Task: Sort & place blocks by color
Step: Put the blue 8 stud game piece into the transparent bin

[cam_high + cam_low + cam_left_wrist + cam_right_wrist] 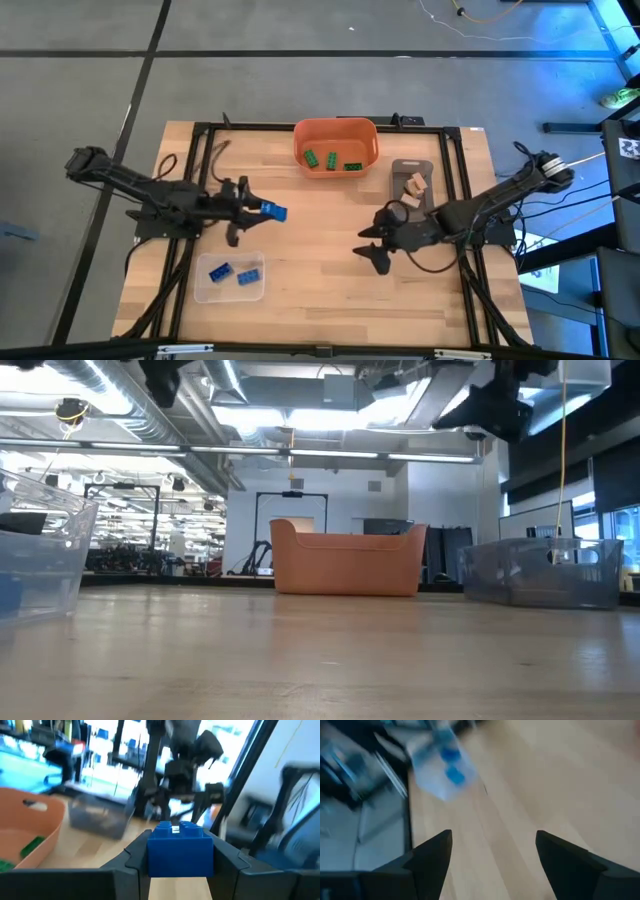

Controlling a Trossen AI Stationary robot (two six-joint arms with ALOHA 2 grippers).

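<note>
My left gripper [262, 209] is over the table's left middle, shut on a blue studded block [274, 211], which fills the left wrist view as block [180, 849]. Two more blue blocks [233, 272] lie in the clear tray [205, 290] at the near left. Three green blocks [331, 160] lie in the orange bowl [336, 128] at the far middle. Tan blocks [415, 185] sit in the grey tray [411, 167] at the right. My right gripper [372, 248] is open over bare wood right of centre, touching nothing. My left gripper pinches the blue block by its two opposite side faces [151, 855], one finger on each side, studs [177, 826] facing up. The fingers come in about level from the table's left. The block is lifted clear of the table.
A black frame [300, 127] runs around the wooden table top. The orange bowl [346, 559] stands at the far middle, the grey tray [545, 572] to its right, the clear tray [35, 555] at the left. Bare wood [320, 270] lies between both grippers.
</note>
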